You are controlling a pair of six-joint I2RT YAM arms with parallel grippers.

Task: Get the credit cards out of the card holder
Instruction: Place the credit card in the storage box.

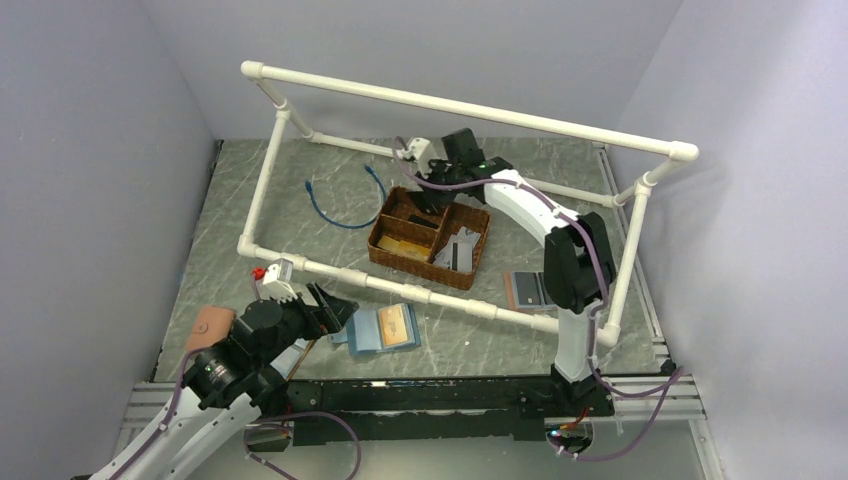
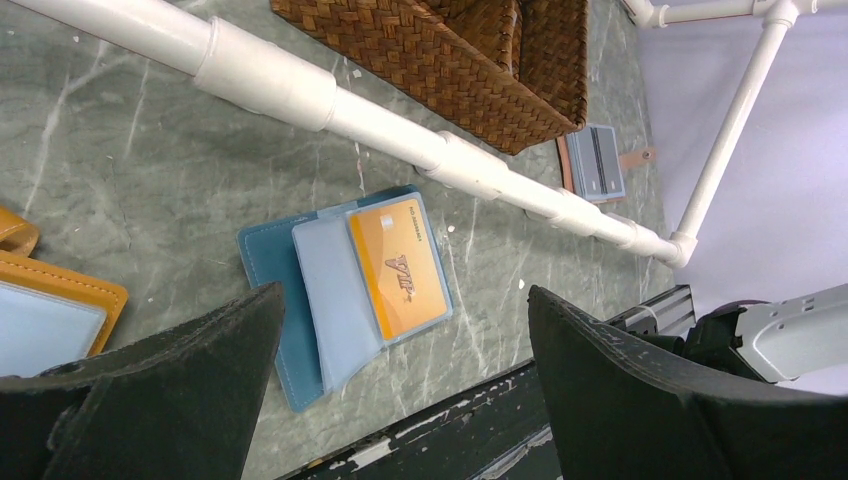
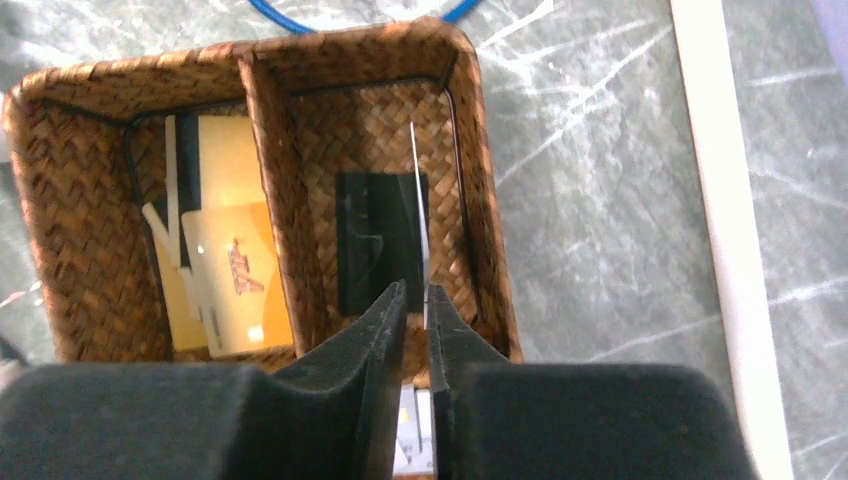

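Note:
The slate-blue card holder (image 1: pixel 378 330) lies open on the table near my left arm. In the left wrist view (image 2: pixel 270 260) it shows an orange card (image 2: pixel 398 268) in a clear pocket. My left gripper (image 2: pixel 405 295) hangs open just above its near side, touching nothing. My right gripper (image 3: pixel 415 290) is shut on a thin credit card (image 3: pixel 420 220), seen edge-on, over the wicker basket (image 3: pixel 490 250). A dark credit card (image 3: pixel 375 240) lies in the compartment below it. In the top view the right gripper (image 1: pixel 432 200) is over the basket's far side (image 1: pixel 420 272).
A white pipe frame (image 1: pixel 460 105) surrounds the basket; its near bar (image 2: pixel 400 130) lies between holder and basket. An orange-tan holder (image 1: pixel 210 325) lies left of my left arm. A brown holder with grey cards (image 1: pixel 527 290) lies right. A blue cable (image 1: pixel 330 210) lies beyond. Yellow cards (image 3: pixel 225 270) fill another compartment.

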